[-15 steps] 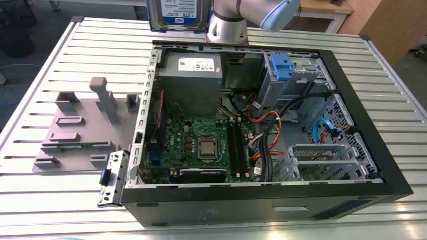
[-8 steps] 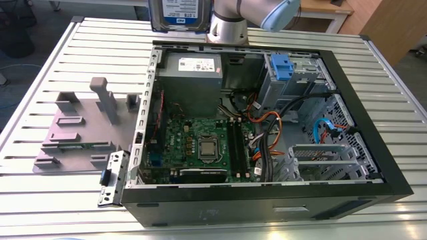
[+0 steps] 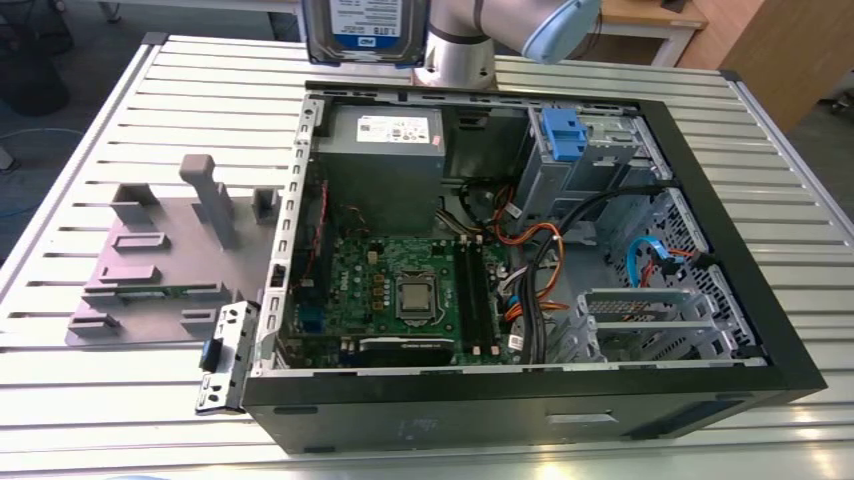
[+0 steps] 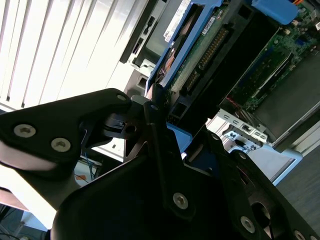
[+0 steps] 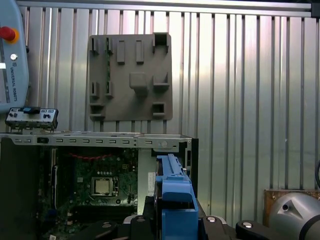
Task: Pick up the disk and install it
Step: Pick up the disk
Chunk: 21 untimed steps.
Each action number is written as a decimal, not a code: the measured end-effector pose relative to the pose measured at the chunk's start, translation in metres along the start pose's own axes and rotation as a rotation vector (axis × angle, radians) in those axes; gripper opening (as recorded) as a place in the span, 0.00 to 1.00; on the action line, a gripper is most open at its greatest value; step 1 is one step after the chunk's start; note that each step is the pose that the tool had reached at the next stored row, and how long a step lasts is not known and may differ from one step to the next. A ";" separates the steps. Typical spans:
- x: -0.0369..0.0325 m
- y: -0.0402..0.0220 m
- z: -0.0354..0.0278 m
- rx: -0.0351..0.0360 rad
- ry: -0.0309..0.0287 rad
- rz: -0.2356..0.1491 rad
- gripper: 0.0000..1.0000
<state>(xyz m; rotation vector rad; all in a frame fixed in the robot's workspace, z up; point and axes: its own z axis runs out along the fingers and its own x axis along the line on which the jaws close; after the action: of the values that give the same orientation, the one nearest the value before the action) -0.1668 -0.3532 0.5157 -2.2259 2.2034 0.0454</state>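
Observation:
The disk (image 3: 363, 30) hangs in the air above the far wall of the open computer case (image 3: 787, 330), its blue-and-white label facing the exterior camera. In the second wrist view my gripper (image 4: 161, 107) is shut on the disk (image 4: 192, 55), with the black fingers clamped on the blue rail and the circuit-board underside showing. In the first wrist view the disk's blue rail (image 5: 172, 197) stands edge-on between the gripper's (image 5: 172, 222) black parts. The drive bay with a blue latch (image 3: 561, 135) sits at the case's far right corner.
A grey power-supply box (image 3: 384, 150) and the motherboard (image 3: 407, 295) lie inside the case, with cables (image 3: 534, 260) running beside them. A grey moulded fixture (image 3: 160, 260) rests on the slatted table at the exterior view's left. A metal bracket (image 3: 224, 355) leans at the case's near left corner.

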 end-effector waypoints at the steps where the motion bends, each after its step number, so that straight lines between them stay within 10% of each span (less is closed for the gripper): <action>1: 0.0000 -0.0002 0.0000 0.0000 0.0000 0.000 0.36; 21: 0.0001 -0.0097 0.0009 0.0001 -0.0001 0.000 0.36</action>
<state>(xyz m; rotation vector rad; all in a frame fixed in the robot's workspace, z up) -0.1571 -0.3532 0.5147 -2.2259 2.2034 0.0454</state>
